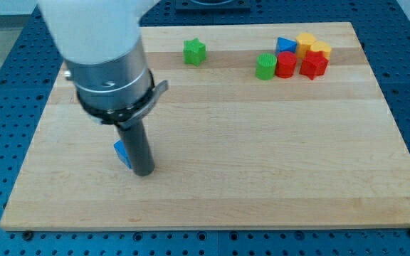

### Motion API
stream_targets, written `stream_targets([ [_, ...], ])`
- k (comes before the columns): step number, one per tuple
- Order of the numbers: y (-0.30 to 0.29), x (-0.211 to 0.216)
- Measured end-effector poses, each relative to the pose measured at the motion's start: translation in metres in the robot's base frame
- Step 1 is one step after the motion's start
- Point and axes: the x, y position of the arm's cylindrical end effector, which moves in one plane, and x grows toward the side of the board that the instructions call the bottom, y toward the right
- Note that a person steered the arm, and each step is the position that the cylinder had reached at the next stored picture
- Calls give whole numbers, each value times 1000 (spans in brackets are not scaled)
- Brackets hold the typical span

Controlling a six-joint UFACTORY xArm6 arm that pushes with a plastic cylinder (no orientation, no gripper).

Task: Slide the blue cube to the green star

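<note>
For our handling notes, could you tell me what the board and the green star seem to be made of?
Pale wooden board: visible grain, matte finish. Green star-shaped block: probably plastic, even colour, slight sheen; cannot be certain.

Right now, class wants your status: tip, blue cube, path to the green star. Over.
My tip down, touching the blue cube on its right. Green star far off toward the view's top. Board between looks clear; other blocks clustered top right. Over.

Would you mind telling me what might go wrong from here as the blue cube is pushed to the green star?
1. My tip hides most of the blue cube, at its left; an off-centre push may let it slip aside.
2. The green star sits far up the wooden board, so drift could build.
</note>
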Motion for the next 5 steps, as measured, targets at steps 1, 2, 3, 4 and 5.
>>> stream_targets([
  [1, -21, 2],
  [2, -40, -75],
  [3, -18, -77],
  [4, -10, -136],
  [5, -35, -126],
])
